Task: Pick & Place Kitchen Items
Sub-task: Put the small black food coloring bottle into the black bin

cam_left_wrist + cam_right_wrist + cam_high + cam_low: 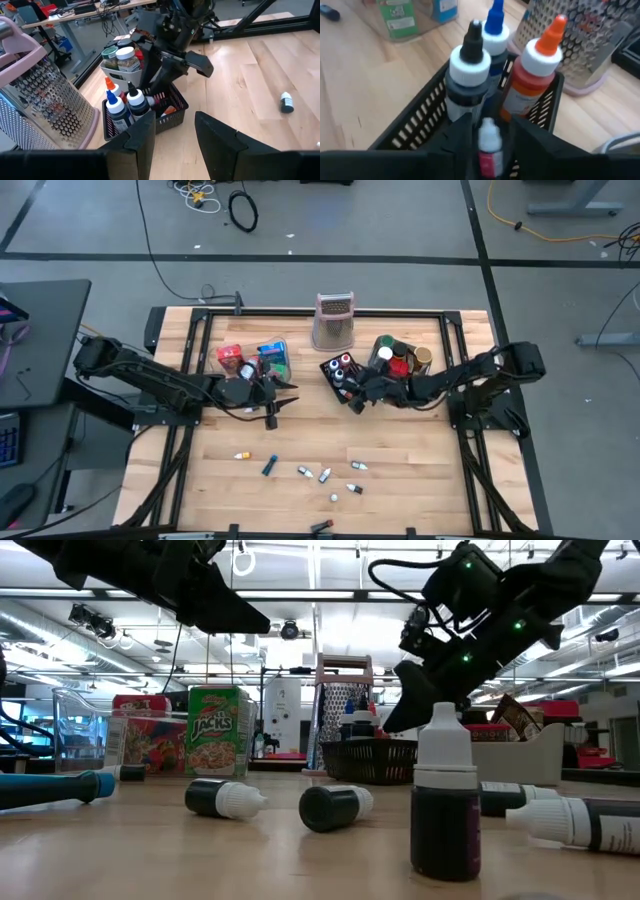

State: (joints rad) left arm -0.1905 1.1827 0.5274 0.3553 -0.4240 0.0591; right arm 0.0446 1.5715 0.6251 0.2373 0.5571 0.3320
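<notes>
the right gripper [490, 135] hangs over the black mesh basket [415, 122], and a small vial [489, 147] with a white cap and a red label stands upright between its fingers. the fingers flank the vial closely, and i cannot tell whether they grip it or have begun to part. the vial sits there because the basket seems to be where the dropper bottles are gathered: just ahead of the gripper stand a black-capped bottle [467, 75], a blue-capped one [495, 30] and an orange-capped one [537, 75], all upright and packed together. the right arm [470, 372] reaches in low from its side of the worktop [420, 480], wrist tipped down so the fingers point into the basket. beyond the basket stands the grater [333, 320], and beside the arm a bin of cans [402, 356]. the left gripper [172, 135] waits above the worktop, its fingers apart and holding nothing, pointed at the basket from the other side, with the clear tray of packets [255, 360] close behind it. several more vials [325, 476] lie loose on the worktop, well apart from both grippers, so my guess is that much of the sorting remains.
</notes>
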